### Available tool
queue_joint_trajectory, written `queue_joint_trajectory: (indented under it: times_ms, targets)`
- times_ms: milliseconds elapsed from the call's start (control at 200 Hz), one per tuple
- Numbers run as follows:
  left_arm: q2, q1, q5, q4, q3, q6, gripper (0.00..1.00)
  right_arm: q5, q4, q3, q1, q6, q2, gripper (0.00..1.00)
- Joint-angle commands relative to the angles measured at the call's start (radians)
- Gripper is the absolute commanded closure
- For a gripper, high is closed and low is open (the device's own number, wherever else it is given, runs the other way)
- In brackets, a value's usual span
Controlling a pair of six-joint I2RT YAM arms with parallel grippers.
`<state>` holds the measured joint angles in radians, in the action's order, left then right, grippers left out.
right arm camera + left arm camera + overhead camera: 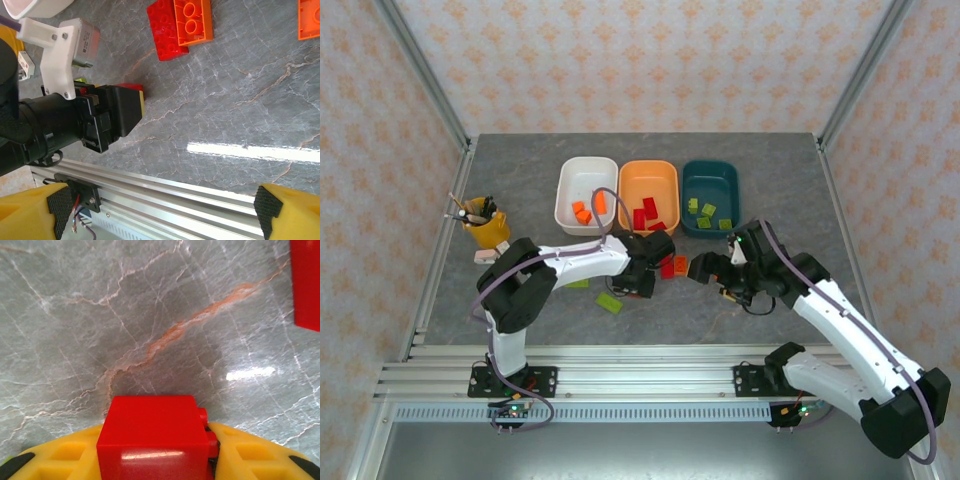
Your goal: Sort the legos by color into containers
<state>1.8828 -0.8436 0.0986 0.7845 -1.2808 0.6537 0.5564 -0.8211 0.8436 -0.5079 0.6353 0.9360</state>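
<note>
Left pincer (155, 455) clenched on a glossy red brick (152, 427), boxy w/ side studs, held low over the grey marbled counter (150, 315), prob. for carrying to the orange tub (648, 185), where reds sit. Right pincer (700, 268) spread wide, empty, facing a loose red brick (165, 35) touching an orange brick (192, 20): likely next picks. Lime brick (610, 302) waits nr the left arm. Far back, smooth rounded tubs: white tub (585, 185) w/ oranges, teal tub (712, 185) w/ limes.
</note>
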Motion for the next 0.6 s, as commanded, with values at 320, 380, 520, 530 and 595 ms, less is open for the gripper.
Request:
queue_joint_trajectory:
  times_ms: [320,380,520,530,595]
  targets:
    - [-0.001,0.142,0.047,0.130,-0.430,-0.049,0.58,-0.175,0.137,0.159,-0.006,0.014,0.037,0.06]
    - [0.055,0.171,0.072,0.135,-0.505,-0.057,0.58,-0.216,0.156,0.194,-0.006,0.022,0.061,0.06]
    - [0.170,0.231,0.139,0.129,-0.657,-0.061,0.58,-0.248,0.166,0.267,-0.006,0.025,0.135,0.06]
    - [0.179,0.235,0.145,0.127,-0.665,-0.059,0.58,-0.250,0.165,0.272,-0.006,0.026,0.141,0.06]
    - [0.230,0.255,0.173,0.125,-0.721,-0.051,0.58,-0.252,0.169,0.291,-0.005,0.027,0.167,0.07]
